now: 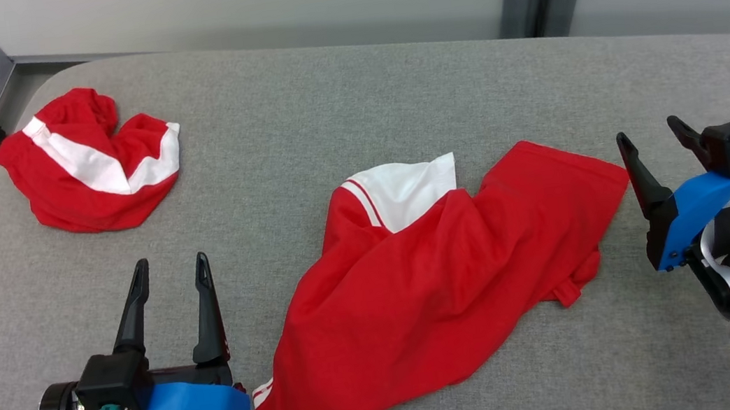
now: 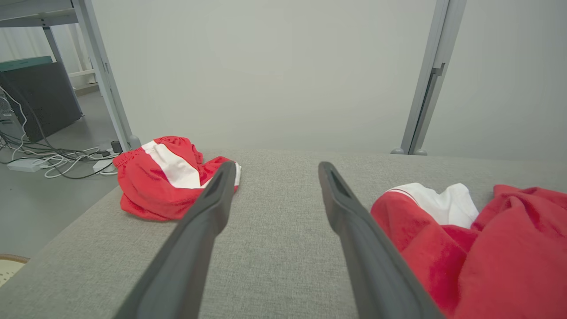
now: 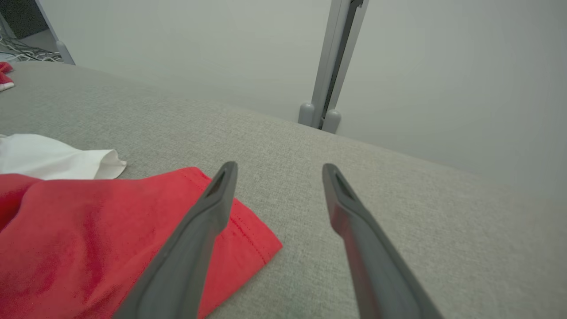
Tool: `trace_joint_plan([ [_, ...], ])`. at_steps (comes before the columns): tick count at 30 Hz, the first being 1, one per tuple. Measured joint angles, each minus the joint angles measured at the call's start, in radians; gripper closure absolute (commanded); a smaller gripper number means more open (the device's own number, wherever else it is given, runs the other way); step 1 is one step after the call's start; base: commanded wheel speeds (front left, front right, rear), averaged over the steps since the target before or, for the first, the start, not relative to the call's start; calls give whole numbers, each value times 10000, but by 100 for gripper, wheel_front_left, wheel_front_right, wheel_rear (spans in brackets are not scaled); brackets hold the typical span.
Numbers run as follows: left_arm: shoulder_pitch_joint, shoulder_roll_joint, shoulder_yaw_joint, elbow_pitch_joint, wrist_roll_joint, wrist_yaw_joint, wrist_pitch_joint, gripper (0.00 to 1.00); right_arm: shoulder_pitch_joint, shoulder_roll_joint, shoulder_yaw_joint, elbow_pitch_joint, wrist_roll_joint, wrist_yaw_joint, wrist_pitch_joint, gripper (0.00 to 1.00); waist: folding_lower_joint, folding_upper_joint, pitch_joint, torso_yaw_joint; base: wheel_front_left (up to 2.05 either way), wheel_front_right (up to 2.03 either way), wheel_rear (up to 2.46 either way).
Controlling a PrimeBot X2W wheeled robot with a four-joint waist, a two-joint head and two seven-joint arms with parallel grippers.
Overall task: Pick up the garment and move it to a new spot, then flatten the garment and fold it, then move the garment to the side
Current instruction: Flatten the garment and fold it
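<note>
The red garment (image 1: 417, 283), with a white part, lies crumpled on the grey surface (image 1: 336, 96) between both grippers. The left gripper (image 1: 171, 260) is released and empty, the garment just right of its jaws. The right gripper (image 1: 648, 129) is released too, a garment corner beside its left finger.

Our left claw (image 1: 172, 260) low at left, fingers spread wide, pointing forward, empty. Our right claw (image 1: 648, 129) at right, tilted leftward, fingers spread wide, empty.
</note>
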Motion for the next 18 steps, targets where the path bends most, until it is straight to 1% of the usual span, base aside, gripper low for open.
trace_joint_plan([
  [4, -198, 0, -148, -35, -167, 100, 0, 0, -462, -140, -63, 1248, 2, 0, -119, 0, 0, 0, 297, 259, 0, 0, 0],
  [8, -302, -4, -324, -56, -320, 199, 0, 0, -774, -127, -27, 2391, 6, 0, -330, 0, 1, 0, 554, 463, 0, 0, 0],
  [14, -344, -4, -418, -56, -408, 345, 0, 0, -1024, 163, 188, 3601, 272, 0, -690, 0, 0, 0, 682, 553, 0, 0, 0],
  [15, -349, -2, -428, -54, -426, 351, 0, 0, -1096, 169, 270, 3741, 297, 0, -761, 11, 0, 0, 685, 542, 0, 0, 0],
  [16, -358, 0, -441, -48, -441, 353, 0, 0, -1151, 213, 362, 3848, 389, -2, -807, 61, 0, 0, 689, 524, 0, 0, 0],
  [17, -377, -2, -462, -46, -474, 357, 0, 0, -1214, 263, 468, 3967, 533, -4, -851, 100, 0, 0, 689, 502, 0, 0, 0],
  [18, -387, -6, -479, -44, -479, 364, -2, 0, -1262, 316, 587, 4042, 646, -4, -899, 100, 1, 0, 686, 472, 0, 0, 0],
])
